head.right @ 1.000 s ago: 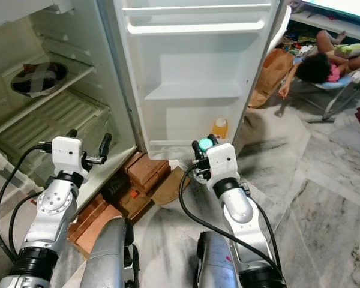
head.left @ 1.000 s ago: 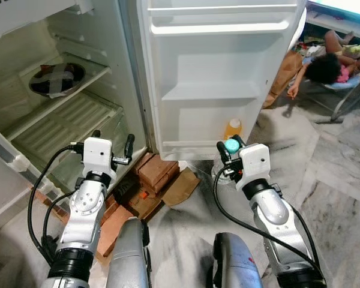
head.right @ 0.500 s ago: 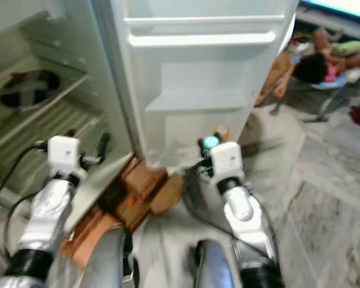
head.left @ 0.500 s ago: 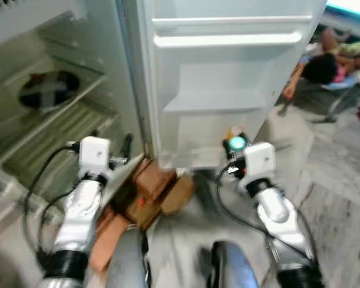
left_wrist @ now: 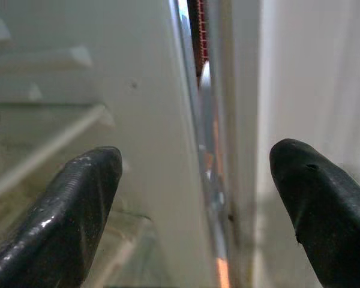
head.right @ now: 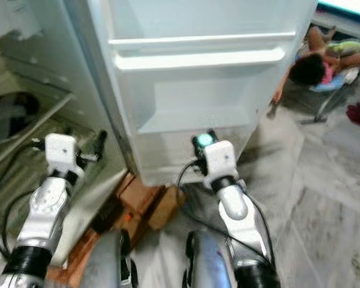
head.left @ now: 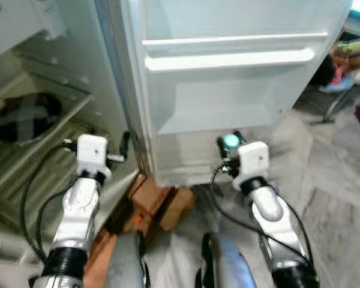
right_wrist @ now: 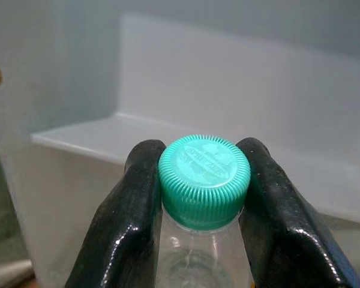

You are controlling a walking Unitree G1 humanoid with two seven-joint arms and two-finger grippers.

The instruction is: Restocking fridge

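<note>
Open fridge door (head.left: pixel 228 90) ahead, right pincer (right_wrist: pixel 199 198) gripping green-capped bottle (right_wrist: pixel 204 180), left pincer (left_wrist: pixel 192 210) spread

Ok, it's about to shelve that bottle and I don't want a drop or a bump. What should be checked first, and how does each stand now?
1. Right gripper shut on the bottle at its cap: ok.
2. Fridge door open: ok.
3. Door shelf ahead of the bottle bare: ok.
4. Bottle's fill and lower body: cannot tell.
5. Left gripper open, holding nothing, at the door hinge edge: ok.
6. Views sharp enough to aim: not ok, blurred.
</note>
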